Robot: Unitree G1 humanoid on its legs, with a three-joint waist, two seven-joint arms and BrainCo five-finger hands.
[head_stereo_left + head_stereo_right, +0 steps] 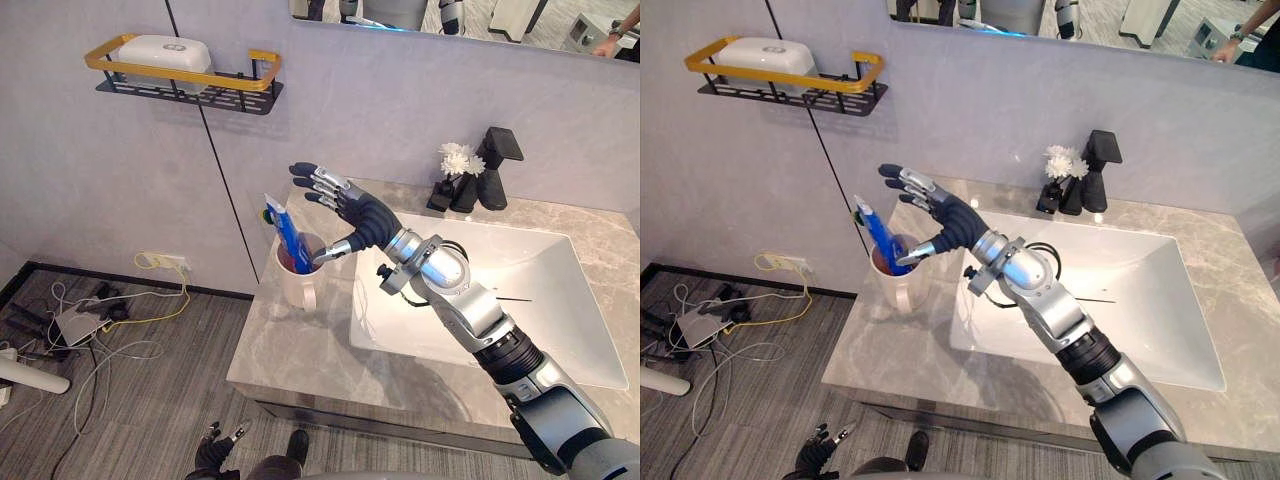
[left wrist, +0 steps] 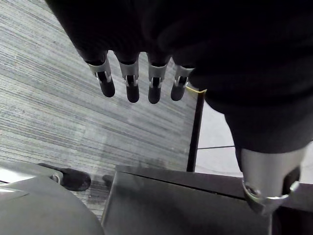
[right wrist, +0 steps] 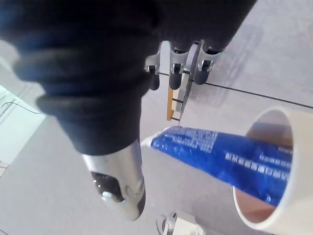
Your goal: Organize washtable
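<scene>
A white cup (image 1: 298,282) stands on the marble washtable (image 1: 300,355) at its left end, close to the sink. A blue toothpaste tube (image 1: 288,236) leans inside it, its upper end sticking out above the rim; the right wrist view shows the tube (image 3: 230,159) resting in the cup (image 3: 288,215). My right hand (image 1: 355,215) hovers just right of and above the cup, open, fingers spread toward the wall, thumb near the rim. It holds nothing. My left hand (image 2: 129,81) hangs low beside the counter's front, fingers relaxed and empty.
A white sink basin (image 1: 520,290) fills the counter's right part. A black faucet (image 1: 497,165) and a white flower (image 1: 460,160) stand behind it. A yellow-railed wall shelf (image 1: 185,75) with a white box hangs above left. Cables and a power strip (image 1: 85,320) lie on the floor.
</scene>
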